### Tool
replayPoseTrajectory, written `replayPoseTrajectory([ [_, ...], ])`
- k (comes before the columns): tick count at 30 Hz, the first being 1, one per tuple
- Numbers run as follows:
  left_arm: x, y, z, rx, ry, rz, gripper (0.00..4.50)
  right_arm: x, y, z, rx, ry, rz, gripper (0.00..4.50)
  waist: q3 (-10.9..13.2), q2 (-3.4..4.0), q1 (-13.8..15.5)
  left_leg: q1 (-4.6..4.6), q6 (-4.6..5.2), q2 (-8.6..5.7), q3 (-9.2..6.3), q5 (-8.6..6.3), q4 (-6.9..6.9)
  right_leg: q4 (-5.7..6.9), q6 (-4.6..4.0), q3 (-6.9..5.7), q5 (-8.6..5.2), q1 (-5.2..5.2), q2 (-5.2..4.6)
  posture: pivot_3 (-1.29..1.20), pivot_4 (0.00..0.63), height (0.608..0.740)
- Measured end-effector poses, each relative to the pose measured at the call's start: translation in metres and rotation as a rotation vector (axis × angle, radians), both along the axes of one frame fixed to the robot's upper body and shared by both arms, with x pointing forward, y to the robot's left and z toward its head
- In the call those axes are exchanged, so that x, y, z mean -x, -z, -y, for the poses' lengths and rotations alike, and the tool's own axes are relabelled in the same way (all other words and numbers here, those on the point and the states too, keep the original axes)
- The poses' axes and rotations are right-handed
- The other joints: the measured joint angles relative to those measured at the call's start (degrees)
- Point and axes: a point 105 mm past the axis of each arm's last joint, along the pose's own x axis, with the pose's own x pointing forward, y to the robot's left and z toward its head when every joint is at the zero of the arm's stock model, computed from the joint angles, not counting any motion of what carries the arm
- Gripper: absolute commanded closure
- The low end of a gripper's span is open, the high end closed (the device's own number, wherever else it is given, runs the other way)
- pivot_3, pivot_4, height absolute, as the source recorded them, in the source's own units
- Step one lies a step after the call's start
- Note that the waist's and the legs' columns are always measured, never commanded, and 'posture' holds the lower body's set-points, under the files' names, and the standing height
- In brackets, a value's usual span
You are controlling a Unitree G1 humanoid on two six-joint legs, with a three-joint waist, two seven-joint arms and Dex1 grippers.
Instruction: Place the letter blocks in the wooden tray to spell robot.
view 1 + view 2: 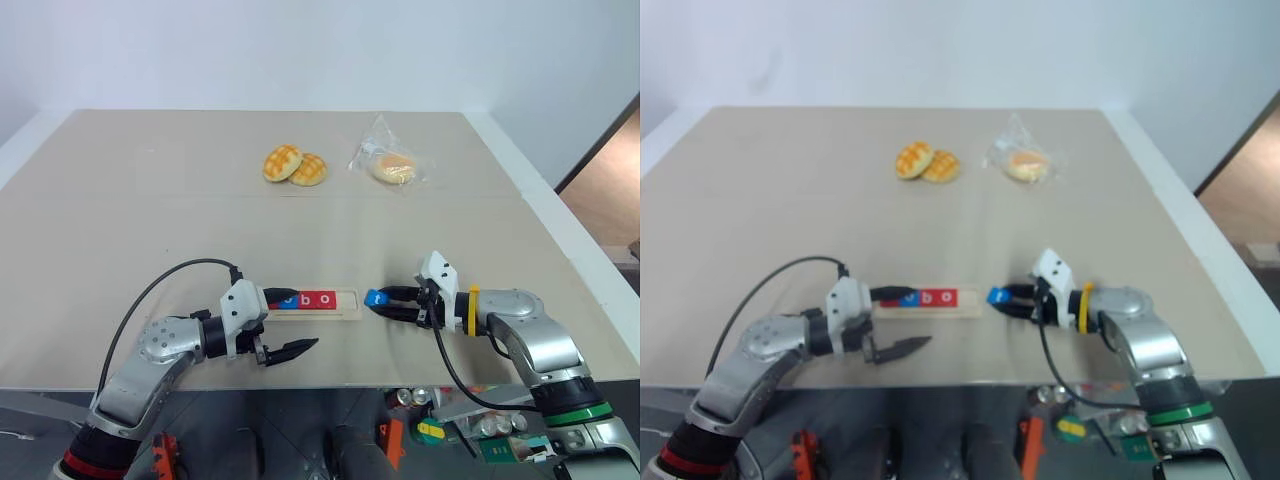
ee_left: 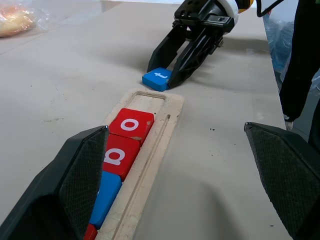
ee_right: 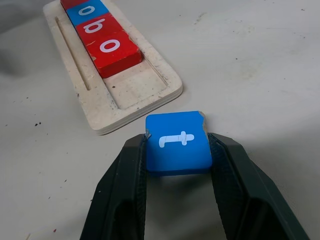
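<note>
A: From the head camera, where do the pieces sit?

B: The wooden tray [image 1: 318, 303] lies near the table's [image 1: 150, 200] front edge with several letter blocks [image 1: 308, 299] in its groove. The blue t block [image 1: 375, 297] is held slightly above the table just beside the tray's right end, between the fingers of the right gripper [image 1: 378, 303]. Two buns [image 1: 294, 165] and a bagged bun [image 1: 392, 166] lie well apart at the far side.

A: And the left wrist camera?

B: The left gripper [image 2: 182, 170] has its fingers spread wide over the tray's near part, holding nothing. The tray's last slot [image 2: 150, 102] is bare.

A: The right wrist camera?

B: The right gripper's fingers [image 3: 125, 172] are narrowed against both sides of the t block, which is held slightly above the table just off the tray's end.
</note>
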Motion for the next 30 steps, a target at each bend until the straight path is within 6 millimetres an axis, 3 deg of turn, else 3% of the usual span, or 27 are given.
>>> replayPoseTrajectory([
  [9,-0.003,0.002,-0.001,-0.005,-0.025,0.006,0.00,0.001,-0.005,0.000,-0.012,0.038,0.011,3.26,0.0,0.02,0.0,-0.02,0.00,-0.01,0.03,0.00,0.02,0.00,0.02,0.04,0.02,-0.03,-0.01,0.00,0.150,0.740],
  [14,-0.005,0.001,-0.002,0.003,-0.045,0.009,0.00,-0.010,-0.049,-0.023,-0.008,-0.081,0.153,3.26,0.0,0.06,-0.4,-0.02,0.00,0.06,0.03,0.00,-0.01,0.00,-0.01,0.04,0.07,-0.09,0.08,0.00,0.150,0.740],
  [16,-0.007,0.000,-0.003,0.008,-0.060,0.013,0.00,-0.007,-0.055,-0.036,0.011,-0.174,0.182,3.26,0.0,0.05,-0.3,-0.03,0.00,0.09,-0.03,0.00,-0.04,0.01,-0.06,-0.01,0.03,-0.09,0.11,0.00,0.150,0.740],
  [20,-0.009,-0.002,-0.006,0.013,-0.081,0.019,0.00,-0.001,-0.041,-0.050,0.057,-0.295,0.143,3.26,0.0,0.05,0.0,-0.11,0.00,0.03,-0.03,-0.01,-0.08,0.00,-0.03,-0.01,-0.05,-0.12,0.05,0.00,0.150,0.740],
  [30,-0.007,0.001,-0.007,0.017,-0.100,0.012,0.00,-0.009,-0.027,-0.047,0.114,-0.358,0.103,3.26,0.0,0.05,0.0,-0.13,0.00,0.01,0.01,0.00,-0.03,0.00,0.00,-0.01,0.00,-0.14,-0.01,0.00,0.150,0.740],
])
